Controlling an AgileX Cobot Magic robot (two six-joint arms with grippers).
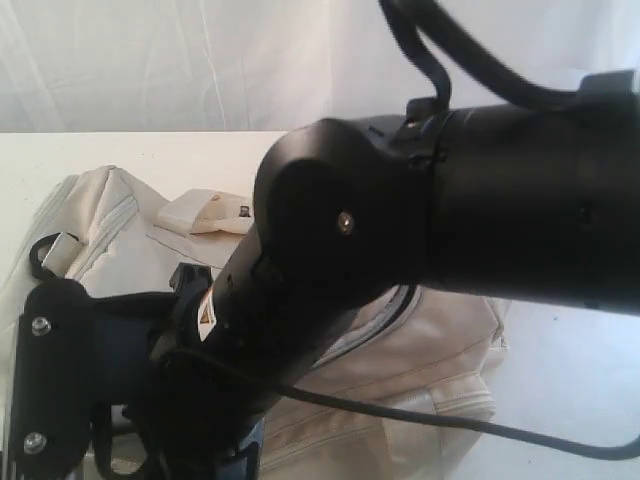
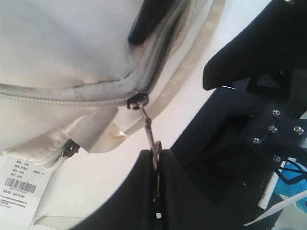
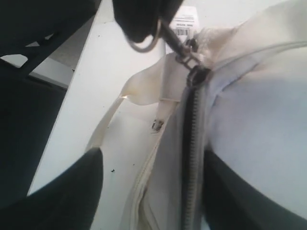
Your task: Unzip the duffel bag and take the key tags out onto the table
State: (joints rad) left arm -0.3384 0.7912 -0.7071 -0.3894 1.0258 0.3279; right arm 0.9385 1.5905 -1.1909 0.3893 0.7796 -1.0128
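The cream duffel bag [image 1: 110,225] lies on the white table [image 1: 120,150], largely hidden in the exterior view behind my right arm [image 1: 480,200]. My left gripper [image 2: 157,153] is shut on the metal ring of the zipper pull [image 2: 146,122], which runs taut to the slider [image 2: 136,100] at the bag's corner. My right gripper [image 3: 153,191] stands open astride the bag's edge, with the grey zipper [image 3: 192,143] running between its fingers [image 3: 72,191]. The right wrist view also shows the pull ring [image 3: 144,44] held in the left gripper. The key tags are hidden.
A paper barcode label [image 2: 19,184] hangs off the bag. A pale webbing strap [image 2: 192,62] lies on the table beside the zipper. A black D-ring [image 1: 45,255] sits at the bag's far left end. The right arm's black bracket [image 1: 60,380] fills the lower left.
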